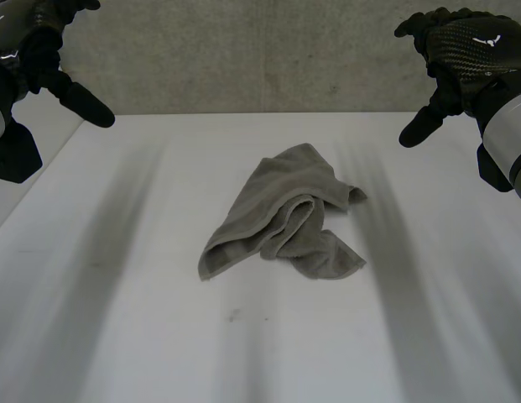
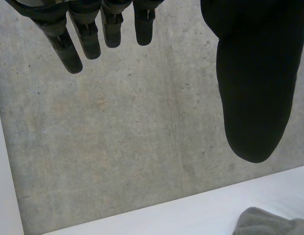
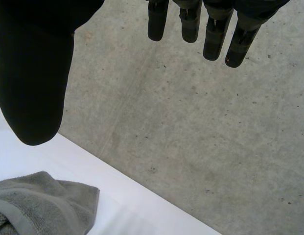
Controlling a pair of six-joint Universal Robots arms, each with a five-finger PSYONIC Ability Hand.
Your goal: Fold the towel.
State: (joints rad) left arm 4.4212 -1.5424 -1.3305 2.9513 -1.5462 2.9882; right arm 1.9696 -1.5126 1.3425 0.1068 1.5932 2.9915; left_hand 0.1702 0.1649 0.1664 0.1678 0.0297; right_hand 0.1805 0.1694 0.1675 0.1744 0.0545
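One rumpled grey terry towel (image 1: 277,210)

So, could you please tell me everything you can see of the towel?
The towel is grey terry cloth with a flat woven band along one edge. It lies crumpled near the middle of the white table, its layers folded loosely over each other. Only the table touches it: the left hand and the right hand are raised at either side, open and well apart from it.
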